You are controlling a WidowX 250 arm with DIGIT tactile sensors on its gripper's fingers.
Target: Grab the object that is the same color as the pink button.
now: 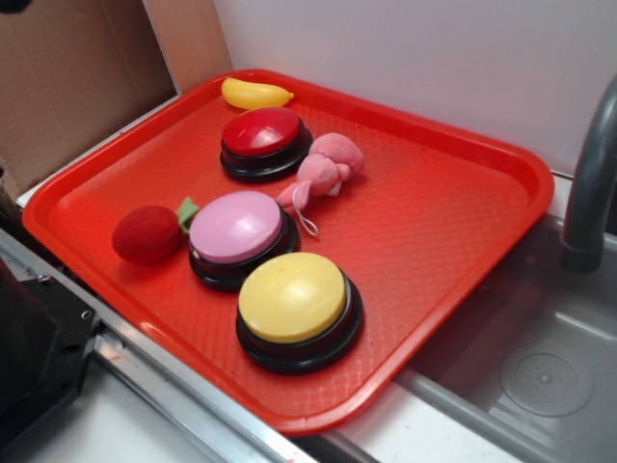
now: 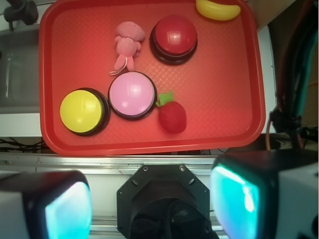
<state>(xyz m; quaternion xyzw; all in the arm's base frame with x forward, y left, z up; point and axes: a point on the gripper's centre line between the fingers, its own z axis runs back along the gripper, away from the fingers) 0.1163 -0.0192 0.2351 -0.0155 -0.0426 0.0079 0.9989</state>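
Observation:
The small pink plush toy [image 1: 323, 174] [image 2: 127, 45] lies on the red tray [image 1: 443, 222] [image 2: 219, 99], between the red button and the pink button, its white loop string toward the pink button. The pink button [image 1: 236, 230] [image 2: 132, 93] stands mid-tray on its black base. My gripper [image 2: 152, 204] is open, its two teal-padded fingers wide apart with nothing between them. It hangs high above the robot's base, off the tray's near edge and well away from the toy. The exterior view does not show the gripper.
A red button [image 1: 262, 135] [image 2: 173, 36], a yellow button [image 1: 294, 301] [image 2: 82, 110], a red plush strawberry [image 1: 147, 233] [image 2: 172, 117] and a yellow banana toy [image 1: 254, 94] [image 2: 217, 10] share the tray. A steel sink [image 1: 549, 376] with a grey faucet [image 1: 588, 183] is on the right; cardboard [image 1: 67, 77] stands behind.

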